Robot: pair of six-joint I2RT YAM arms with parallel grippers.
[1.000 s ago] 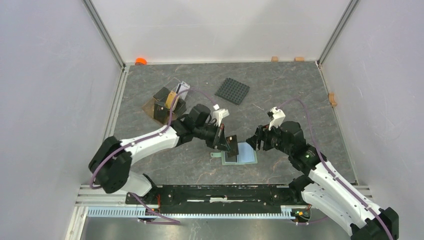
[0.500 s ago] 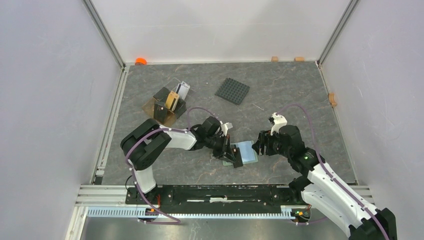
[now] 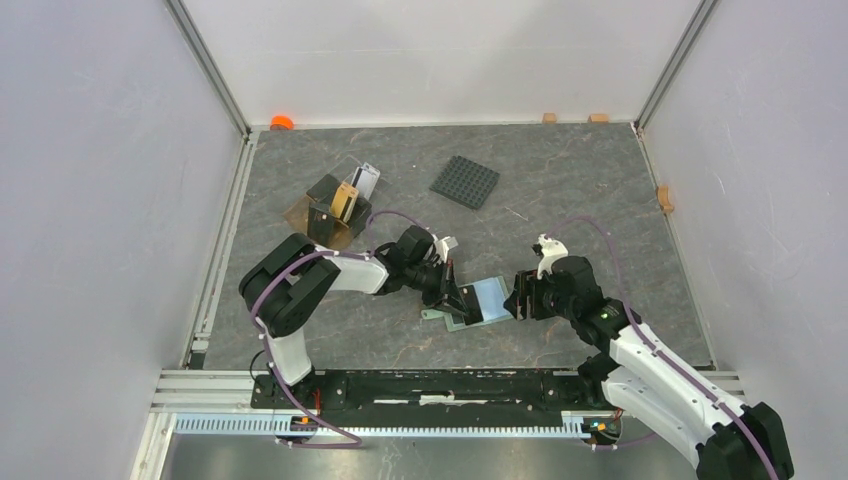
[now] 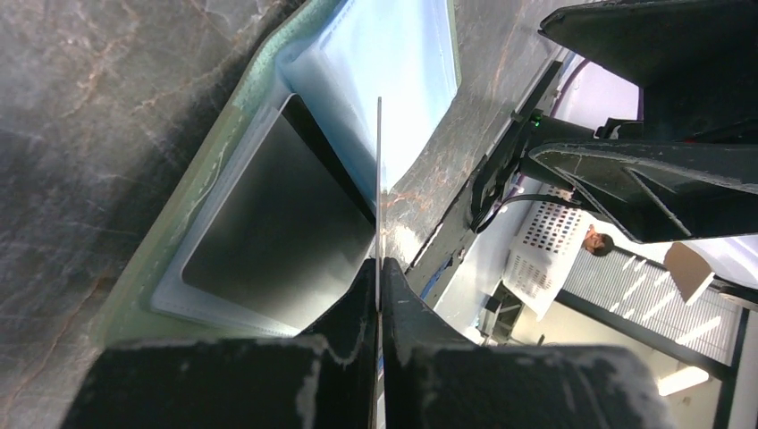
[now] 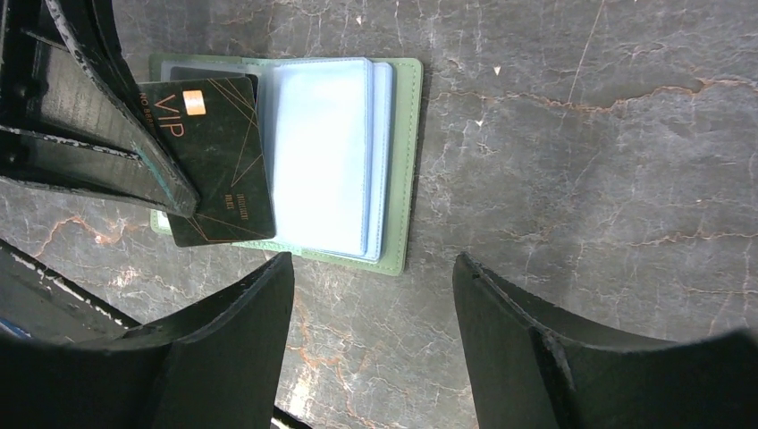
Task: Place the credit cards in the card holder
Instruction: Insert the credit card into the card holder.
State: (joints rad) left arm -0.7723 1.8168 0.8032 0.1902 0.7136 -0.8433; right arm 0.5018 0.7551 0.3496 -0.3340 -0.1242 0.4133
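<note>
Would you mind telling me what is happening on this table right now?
The left fingers are shut on a black card, holding it tilted over the dark pocket of the open card holder, which lies flat on the table. The card is not yet in the pocket. The right fingers stand open beside the holder, holding nothing. More cards stand in the brown tray.

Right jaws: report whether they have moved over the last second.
Yes. The right jaws have shifted down the top view, toward the arms' side, farther from the black studded plate.
</note>
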